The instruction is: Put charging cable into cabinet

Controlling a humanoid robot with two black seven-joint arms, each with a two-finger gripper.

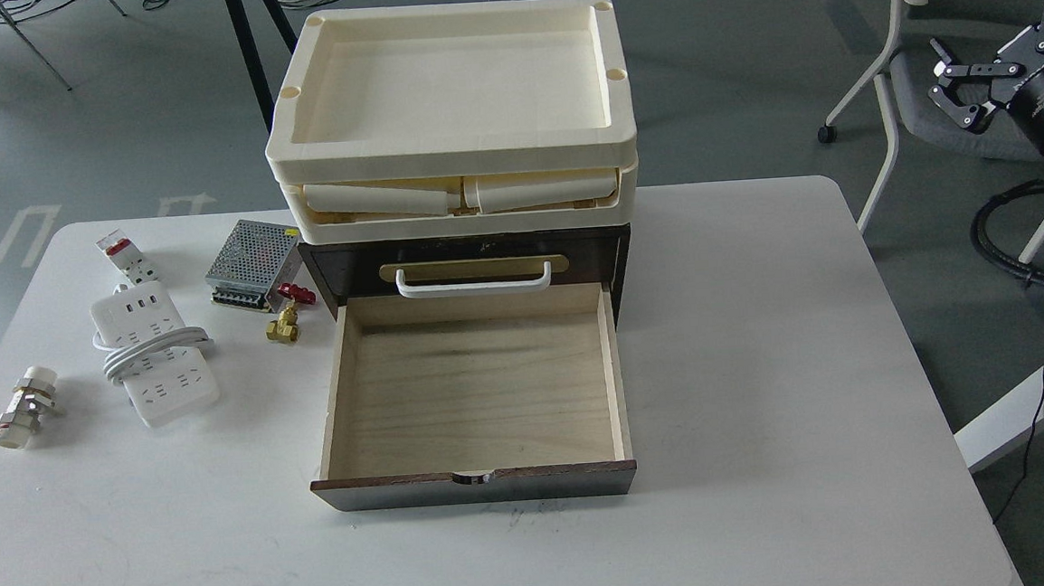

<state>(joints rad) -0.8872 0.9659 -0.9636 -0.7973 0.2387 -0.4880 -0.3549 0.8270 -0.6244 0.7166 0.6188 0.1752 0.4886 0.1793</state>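
White table point(762, 360) held charging cable point(156, 358) at left-centre, long axis running up-frame, beside open cabinet point(470, 369) drawer. Right gripper point(962, 85) sat far upper right, spread open, empty; left arm unseen.

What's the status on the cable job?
Right hand open, off-table; left unseen. Charging cable on table, left of the cabinet. Drawer open, nothing blocking.

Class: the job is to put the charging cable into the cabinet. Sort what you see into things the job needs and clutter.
Needed: charging cable; cabinet, drawer pulled out.

Clutter: cream trays; perforated metal box; white-and-red adapter; brass valve; white pipe fitting.
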